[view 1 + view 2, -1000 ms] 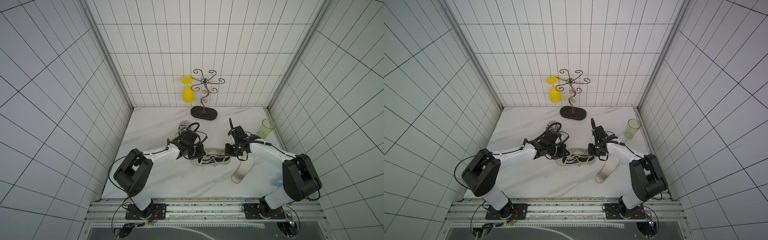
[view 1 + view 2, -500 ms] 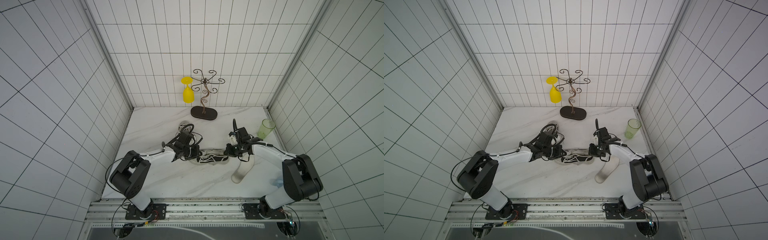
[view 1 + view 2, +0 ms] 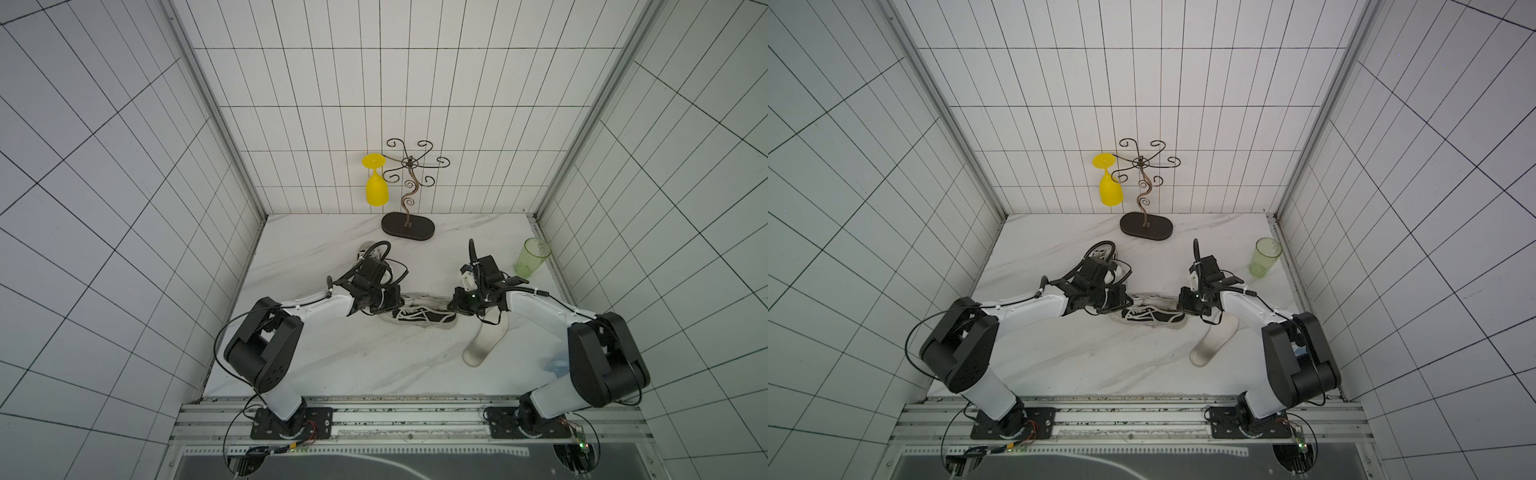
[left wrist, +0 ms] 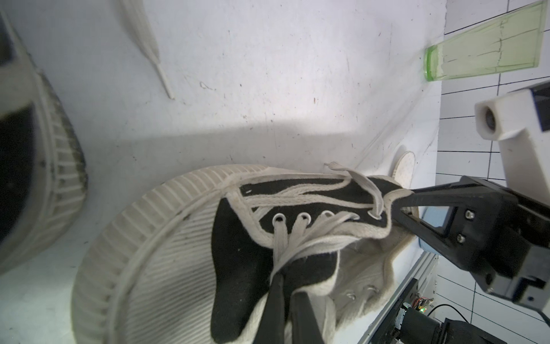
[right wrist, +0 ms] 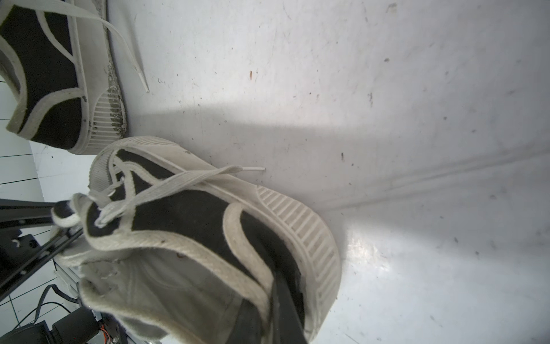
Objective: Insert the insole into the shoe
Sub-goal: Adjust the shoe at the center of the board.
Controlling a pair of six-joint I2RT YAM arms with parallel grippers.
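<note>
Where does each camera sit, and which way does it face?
Top views: overhead, looking down at the white marble table; left arm and right arm show.
Left wrist: on the left arm, facing the black canvas sneaker; left gripper pinches its upper.
Right wrist: on the right arm, facing its heel; right gripper clamps there.
Shared: all show that sneaker.

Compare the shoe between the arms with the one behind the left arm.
Grip: the near shoe is pinched at two spots, left end effector shut on its tongue, right end effector shut on its heel collar; the far shoe is untouched.
View: the near shoe shows mostly clear in both top views; the far shoe is largely hidden behind the left arm.
Shared: black canvas, white trim, ribbed white sole.
</note>
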